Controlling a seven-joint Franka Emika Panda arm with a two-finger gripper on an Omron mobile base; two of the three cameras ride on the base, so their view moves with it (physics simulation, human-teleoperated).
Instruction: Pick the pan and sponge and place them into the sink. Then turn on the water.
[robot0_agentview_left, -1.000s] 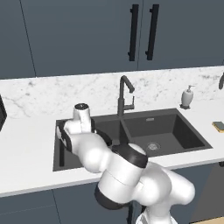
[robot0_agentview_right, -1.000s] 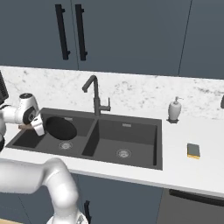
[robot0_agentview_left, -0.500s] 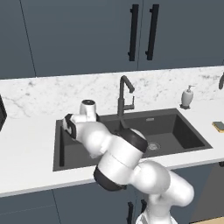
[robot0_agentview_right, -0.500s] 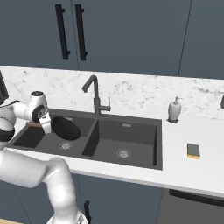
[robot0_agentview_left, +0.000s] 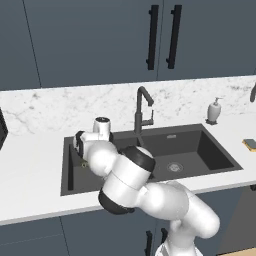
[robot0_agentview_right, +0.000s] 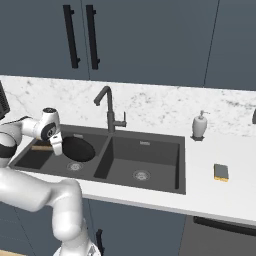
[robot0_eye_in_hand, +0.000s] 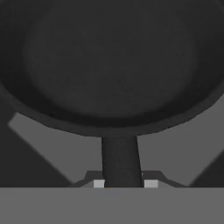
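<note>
The black pan (robot0_agentview_right: 78, 149) sits low inside the left basin of the dark grey sink (robot0_agentview_right: 145, 142), with its wooden handle (robot0_agentview_right: 42, 147) pointing left. My gripper (robot0_agentview_right: 56, 145) is shut on the pan at the base of that handle. In the hand view the pan (robot0_eye_in_hand: 113, 65) spreads across the top, and its dark stem (robot0_eye_in_hand: 120, 159) runs down between my fingertips (robot0_eye_in_hand: 150, 183). Whether the pan rests on the basin floor I cannot tell. The yellow and green sponge (robot0_agentview_right: 221, 172) lies on the counter right of the sink, also seen as the sponge (robot0_agentview_left: 250, 144) at the far right. No water runs from the faucet (robot0_agentview_right: 106, 106).
A white soap dispenser (robot0_agentview_right: 199, 125) stands on the marble counter behind the sink's right corner. The right basin (robot0_agentview_left: 175, 150) holds only its round drain (robot0_agentview_right: 141, 175). Dark cabinet doors with black handles (robot0_agentview_left: 162, 35) hang above. My own arm (robot0_agentview_left: 125, 175) covers much of the left basin.
My gripper has carried the pan to the right and lower into the left basin. The sponge and the dispenser have stayed put.
</note>
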